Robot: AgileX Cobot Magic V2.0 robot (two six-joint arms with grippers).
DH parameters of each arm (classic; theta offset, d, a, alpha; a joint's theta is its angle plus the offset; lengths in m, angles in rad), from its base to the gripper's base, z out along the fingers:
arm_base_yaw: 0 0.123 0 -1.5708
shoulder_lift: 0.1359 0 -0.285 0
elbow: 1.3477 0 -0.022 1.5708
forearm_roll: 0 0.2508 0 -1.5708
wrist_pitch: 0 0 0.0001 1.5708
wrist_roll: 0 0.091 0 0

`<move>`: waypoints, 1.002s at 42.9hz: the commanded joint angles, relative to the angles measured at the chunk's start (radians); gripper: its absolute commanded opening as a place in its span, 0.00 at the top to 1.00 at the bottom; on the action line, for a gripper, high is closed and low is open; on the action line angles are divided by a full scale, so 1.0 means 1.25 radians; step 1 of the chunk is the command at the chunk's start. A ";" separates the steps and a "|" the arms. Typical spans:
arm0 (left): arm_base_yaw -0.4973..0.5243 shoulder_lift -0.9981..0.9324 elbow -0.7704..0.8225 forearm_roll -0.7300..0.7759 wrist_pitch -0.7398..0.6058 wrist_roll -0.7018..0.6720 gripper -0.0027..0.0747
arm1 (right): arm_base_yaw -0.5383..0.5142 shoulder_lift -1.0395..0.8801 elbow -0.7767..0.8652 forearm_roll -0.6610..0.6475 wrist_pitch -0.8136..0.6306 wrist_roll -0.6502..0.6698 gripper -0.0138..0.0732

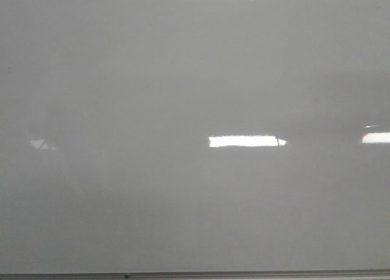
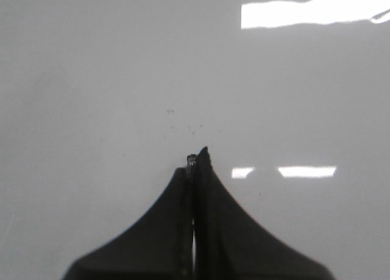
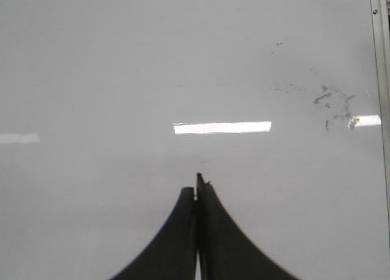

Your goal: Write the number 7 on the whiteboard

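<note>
The whiteboard (image 1: 183, 78) fills the front view as a glossy grey-white surface, and neither gripper shows in that view. No number 7 and no black marker strokes are in sight in any view. In the left wrist view my left gripper (image 2: 195, 162) is shut, its dark fingers pressed together over the whiteboard (image 2: 91, 78); a tiny pale speck sits at the tip. In the right wrist view my right gripper (image 3: 196, 188) is shut over the whiteboard (image 3: 91, 60). No pen shows in either gripper.
A thin metal edge strip (image 1: 195, 275) runs along the board's near edge, and another edge strip (image 3: 381, 78) shows in the right wrist view. Faint dark smudges (image 3: 332, 103) lie beside it, and small specks (image 2: 183, 124) lie ahead of the left gripper. Bright light reflections (image 1: 244, 141) lie on the board.
</note>
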 commanded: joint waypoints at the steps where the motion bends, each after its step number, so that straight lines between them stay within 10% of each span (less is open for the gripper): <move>1: -0.005 0.095 -0.061 0.036 -0.023 -0.001 0.99 | 0.001 0.083 -0.059 0.006 -0.045 0.001 0.92; 15: -0.005 0.164 -0.076 0.060 -0.021 -0.001 0.94 | 0.001 0.125 -0.065 0.006 -0.047 0.001 0.84; 29: -0.005 0.164 -0.076 0.060 -0.021 -0.001 0.27 | 0.001 0.125 -0.065 0.006 -0.065 0.001 0.15; 43: -0.005 0.318 -0.093 0.063 -0.005 -0.001 0.26 | 0.001 0.125 -0.065 0.006 -0.065 0.001 0.14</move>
